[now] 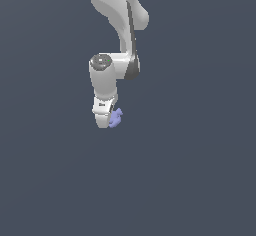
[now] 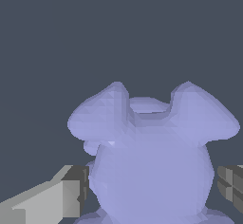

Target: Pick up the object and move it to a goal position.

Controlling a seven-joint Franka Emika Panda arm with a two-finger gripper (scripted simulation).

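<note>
Here's the object [image 2: 149, 156], a knobbly lavender-blue lump, filling the wrist view, sitting right between the two fingers. One grey pad [image 2: 78, 187] sits at its one flank, the other pad [image 2: 230, 185] sits at the opposite flank, and the body of the thing spans most of the gap between them. Two rounded lobes flare out from its upper part like ears, with a shallow dip between.

Over to the exterior view: reading from that view's left, the white claw [image 1: 106, 119] comes first, pointing downward, and the object [image 1: 116, 118] pokes out just on its right side, touching the fingertip end. It's clearly smaller than the claw.

The arm [image 1: 120, 25] comes down from the top of the picture, bends at a grey-capped joint [image 1: 101, 61], then drops nearly straight down through the wrist to the claw, with a slight lean.

The claw is open wide, its fingers on either side of the object but not yet gripping it. Whether the object rests on the dark grey surface [image 1: 200, 180] or hangs above it, I can't tell; no shadow shows.
</note>
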